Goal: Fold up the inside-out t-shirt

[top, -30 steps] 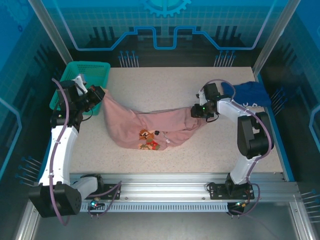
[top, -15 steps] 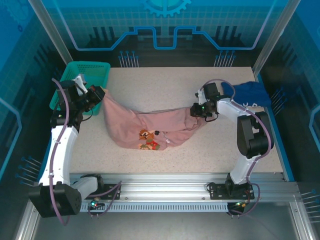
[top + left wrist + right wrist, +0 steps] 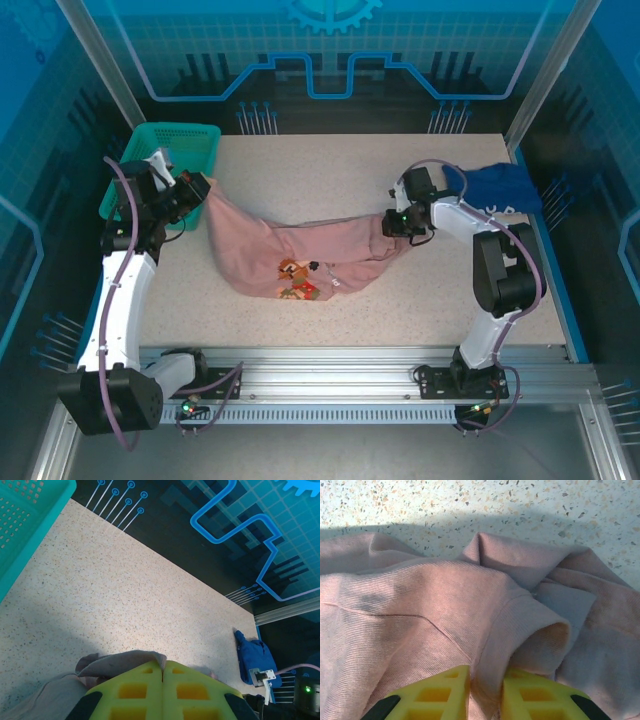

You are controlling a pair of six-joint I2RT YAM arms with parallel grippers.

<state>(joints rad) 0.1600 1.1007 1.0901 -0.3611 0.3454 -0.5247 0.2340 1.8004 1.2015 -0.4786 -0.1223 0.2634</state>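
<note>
While they sit well apart, the left end effector (image 3: 163, 669) clenches and the right end effector (image 3: 486, 675) is closing on one end each of the single t-shirt (image 3: 300, 250), which sags between them onto the tabletop (image 3: 330, 170). One blue shirt (image 3: 505, 185) and one basket (image 3: 190, 140) flank it.

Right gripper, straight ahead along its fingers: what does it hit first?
The inside-out t-shirt: the right gripper is closing on it, and a bunched fold lies just ahead, probably with the table beneath.

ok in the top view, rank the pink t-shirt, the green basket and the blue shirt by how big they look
1. pink t-shirt, clearly largest
2. green basket, partly hidden
3. blue shirt, bunched up, smallest
</note>
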